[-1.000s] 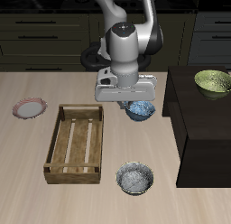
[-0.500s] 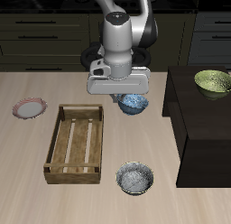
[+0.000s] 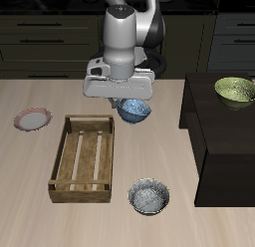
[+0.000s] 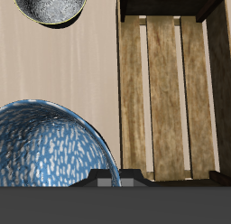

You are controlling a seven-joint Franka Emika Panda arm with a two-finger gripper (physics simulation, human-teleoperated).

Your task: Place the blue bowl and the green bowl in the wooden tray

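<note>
My gripper point(image 3: 127, 100) is shut on the rim of the blue bowl point(image 3: 134, 110) and holds it in the air just past the far corner of the wooden tray point(image 3: 84, 157). In the wrist view the blue bowl point(image 4: 50, 151), blue and white inside, hangs close under the camera beside the tray's slatted bottom point(image 4: 167, 83). The tray holds nothing. The green bowl point(image 3: 235, 89) sits on a dark raised block at the table's side, well away from the gripper.
A grey-white speckled bowl point(image 3: 148, 196) with a yellow rim stands near the table's front edge beside the tray; it also shows in the wrist view point(image 4: 52, 6). A small pink plate point(image 3: 32, 119) lies to the left of the tray. The dark block point(image 3: 224, 141) is tall.
My gripper has carried the blue bowl sideways and a little upward, away from the dark block and toward the tray. Nothing else has moved.
</note>
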